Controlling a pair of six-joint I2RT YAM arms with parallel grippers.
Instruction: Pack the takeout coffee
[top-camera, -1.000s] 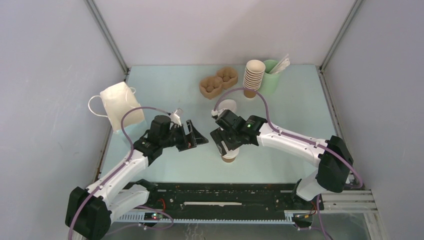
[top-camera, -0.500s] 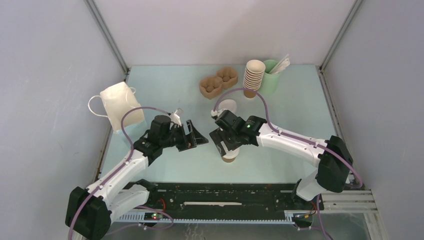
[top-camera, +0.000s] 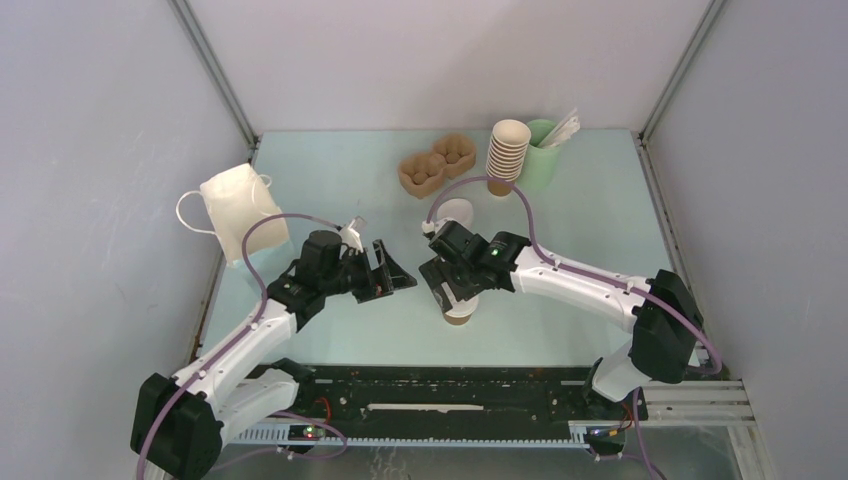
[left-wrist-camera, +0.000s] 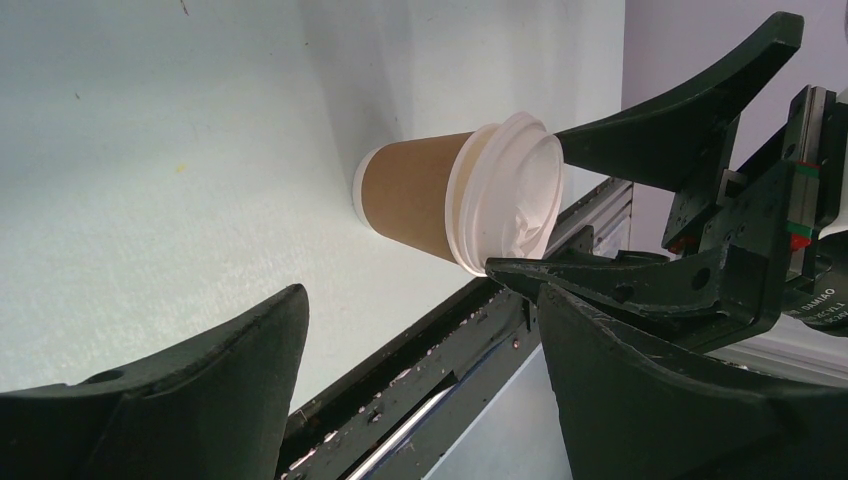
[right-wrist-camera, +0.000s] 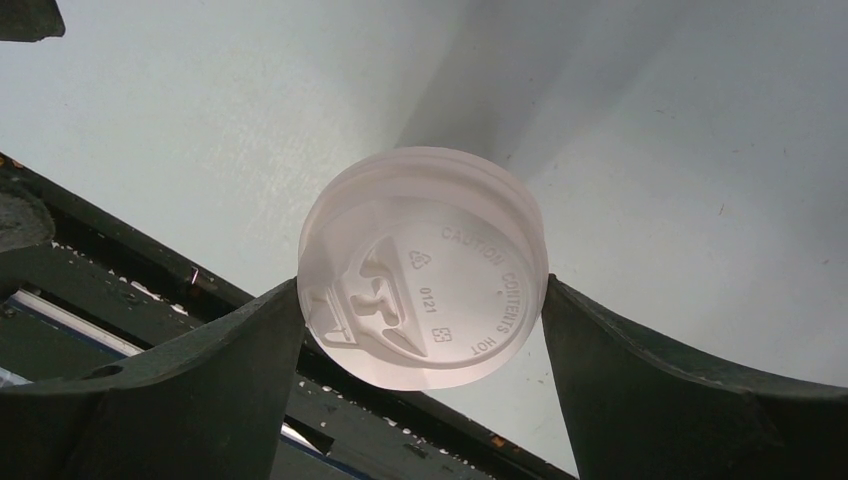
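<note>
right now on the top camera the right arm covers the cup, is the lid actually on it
observer: Yes. The left wrist view shows the white lid sitting on the brown cup, which stands upright on the table.
operator: is the right gripper touching it
observer: The right wrist view shows the right gripper with one finger against each side of the lid's rim.
operator: and the left one
observer: The left gripper is open and empty. It is aimed at the cup but apart from it.
</note>
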